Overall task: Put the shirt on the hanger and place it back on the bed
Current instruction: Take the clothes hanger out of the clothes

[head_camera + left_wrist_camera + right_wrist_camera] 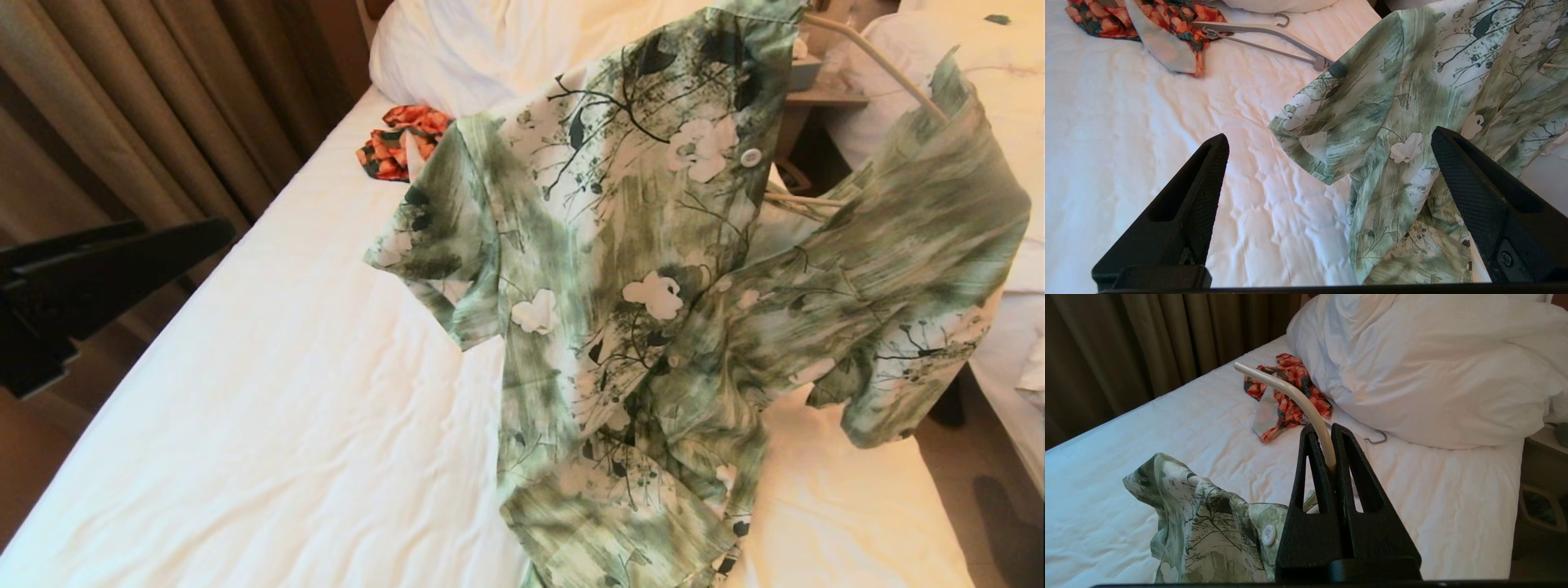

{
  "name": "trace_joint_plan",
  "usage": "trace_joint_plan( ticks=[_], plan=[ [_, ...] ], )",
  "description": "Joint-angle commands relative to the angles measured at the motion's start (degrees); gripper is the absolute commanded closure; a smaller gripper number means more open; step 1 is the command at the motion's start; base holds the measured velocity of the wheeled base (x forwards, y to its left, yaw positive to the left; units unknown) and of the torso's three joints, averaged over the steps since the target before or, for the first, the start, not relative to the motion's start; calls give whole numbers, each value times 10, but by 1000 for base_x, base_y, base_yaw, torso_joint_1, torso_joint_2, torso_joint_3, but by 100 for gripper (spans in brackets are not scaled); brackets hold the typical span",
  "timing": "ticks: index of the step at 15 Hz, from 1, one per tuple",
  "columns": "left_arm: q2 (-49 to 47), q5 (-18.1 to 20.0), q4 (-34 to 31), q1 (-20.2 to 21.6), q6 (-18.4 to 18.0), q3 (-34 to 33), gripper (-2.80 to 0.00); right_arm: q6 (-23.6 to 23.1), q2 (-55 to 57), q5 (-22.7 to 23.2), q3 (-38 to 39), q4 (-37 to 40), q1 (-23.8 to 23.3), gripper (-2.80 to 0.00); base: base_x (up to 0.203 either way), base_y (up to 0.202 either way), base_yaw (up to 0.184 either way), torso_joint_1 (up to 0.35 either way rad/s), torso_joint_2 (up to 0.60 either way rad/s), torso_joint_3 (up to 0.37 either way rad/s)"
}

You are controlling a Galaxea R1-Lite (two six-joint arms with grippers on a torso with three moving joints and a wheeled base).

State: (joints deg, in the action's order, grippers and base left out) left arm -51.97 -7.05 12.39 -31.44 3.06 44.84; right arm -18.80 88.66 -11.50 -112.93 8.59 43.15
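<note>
The green-and-white flowered shirt [620, 269] hangs over the bed [269, 392] on the cream hanger [878, 61], with its lower hem bunched on the sheet. One hanger arm sticks out bare at the top right. In the right wrist view my right gripper [1323, 435] is shut on the cream hanger's hook [1294, 394], above the shirt's collar and button [1208, 522]; it is out of the head view. My left gripper [188, 229] hovers open off the bed's left side. Between its fingers [1329, 136] the wrist view shows the shirt's sleeve [1404, 102], farther off and untouched.
An orange-and-dark-green garment [404, 139] and a grey hanger [1265, 30] lie near the big white pillow [490, 41]. Brown curtains [147, 106] hang left of the bed. A nightstand [824, 98] and a second bed [980, 82] are on the right.
</note>
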Motion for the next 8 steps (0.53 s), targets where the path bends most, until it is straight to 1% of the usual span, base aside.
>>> trace_joint_plan(
  ticks=[1, 2, 5, 6, 8],
  plan=[
    [4, -1, -4, 2, 0, 2, -280, -1, 0, -1, 1, 1, 0, 0, 0, 0, 0, 0, 0, 0],
    [4, -1, -16, 2, 1, 4, -280, -1, 0, -1, 1, 1, 0, 0, 0, 0, 0, 0, 0, 0],
    [8, 1, -18, 2, 5, -4, -280, -1, 0, -1, 2, 1, 0, 0, 0, 0, 0, 0, 0, 0],
    [7, 2, -18, 2, 7, -4, 0, -1, 0, -1, 2, 1, 0, 0, 0, 0, 0, 0, 0, 0],
    [7, 2, -18, 2, 7, -5, 0, -1, 0, -1, 2, 1, 0, 0, 0, 0, 0, 0, 0, 0]
  ],
)
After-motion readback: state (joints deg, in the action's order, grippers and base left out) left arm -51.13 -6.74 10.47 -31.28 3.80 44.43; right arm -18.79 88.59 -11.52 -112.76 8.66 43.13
